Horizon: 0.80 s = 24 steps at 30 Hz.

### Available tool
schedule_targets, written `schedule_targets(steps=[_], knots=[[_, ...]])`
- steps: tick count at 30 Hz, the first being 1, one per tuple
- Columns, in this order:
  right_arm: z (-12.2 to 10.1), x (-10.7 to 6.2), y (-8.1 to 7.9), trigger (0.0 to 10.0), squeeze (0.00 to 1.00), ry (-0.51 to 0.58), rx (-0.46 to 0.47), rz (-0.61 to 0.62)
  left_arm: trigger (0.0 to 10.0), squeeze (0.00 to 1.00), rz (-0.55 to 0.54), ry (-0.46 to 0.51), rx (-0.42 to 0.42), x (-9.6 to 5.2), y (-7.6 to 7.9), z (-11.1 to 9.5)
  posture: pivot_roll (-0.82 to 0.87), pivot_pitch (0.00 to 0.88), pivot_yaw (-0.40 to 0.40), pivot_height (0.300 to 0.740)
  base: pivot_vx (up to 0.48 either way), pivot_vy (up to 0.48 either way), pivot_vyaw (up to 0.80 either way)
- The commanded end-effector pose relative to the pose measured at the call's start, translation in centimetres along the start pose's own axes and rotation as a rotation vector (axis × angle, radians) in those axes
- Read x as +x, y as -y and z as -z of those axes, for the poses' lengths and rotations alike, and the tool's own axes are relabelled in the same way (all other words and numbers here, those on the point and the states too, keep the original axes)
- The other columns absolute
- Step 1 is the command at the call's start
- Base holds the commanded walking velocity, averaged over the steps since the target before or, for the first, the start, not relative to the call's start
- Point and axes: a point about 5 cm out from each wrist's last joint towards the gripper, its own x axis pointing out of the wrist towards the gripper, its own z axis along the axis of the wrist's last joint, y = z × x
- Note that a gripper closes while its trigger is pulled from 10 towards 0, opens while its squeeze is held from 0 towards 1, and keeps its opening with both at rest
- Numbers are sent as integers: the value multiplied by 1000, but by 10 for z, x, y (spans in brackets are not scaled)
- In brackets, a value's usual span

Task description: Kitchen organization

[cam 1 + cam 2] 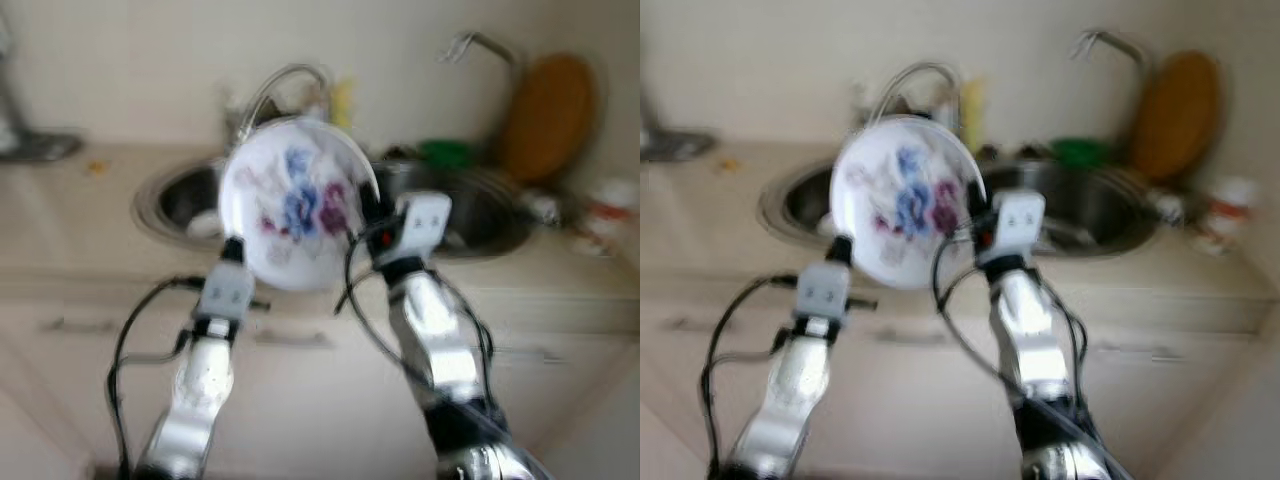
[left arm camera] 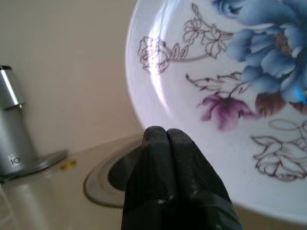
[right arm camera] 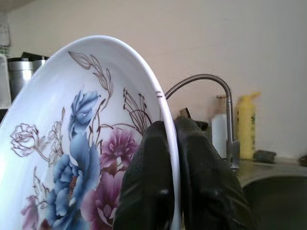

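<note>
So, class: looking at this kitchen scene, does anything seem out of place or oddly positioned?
Yes: the flowered plate is held on edge in the air before the sink, not flat. The right gripper pinches its rim; the left gripper, fingers together, sits at its lower edge. No chips or spills show.

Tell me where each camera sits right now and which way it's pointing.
Left and right eye views: on the head, looking forward and down at both silver arms, the right one holding up the floral plate before the double sink.
Left wrist view: along the left gripper, fingers together at the plate's lower edge.
Right wrist view: along the right gripper, clamped on the rim, faucet beyond.
Shared: every view shows the plate.
</note>
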Motion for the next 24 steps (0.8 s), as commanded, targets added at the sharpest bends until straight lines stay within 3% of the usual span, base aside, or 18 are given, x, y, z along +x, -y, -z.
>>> schedule_targets(steps=[1,10,24], knots=[[-13,6,7,10000,0,73,26,57,10000,0,35,25,-22,2,14,-7,54,0,-14,740,390,0,0],[-16,9,8,10000,0,89,18,65,10000,0,40,25,-24,3,14,-7,52,0,-11,740,380,0,0],[-17,10,31,10000,0,88,-18,177,10000,0,48,32,-26,4,16,-8,53,0,-7,740,343,0,0]])
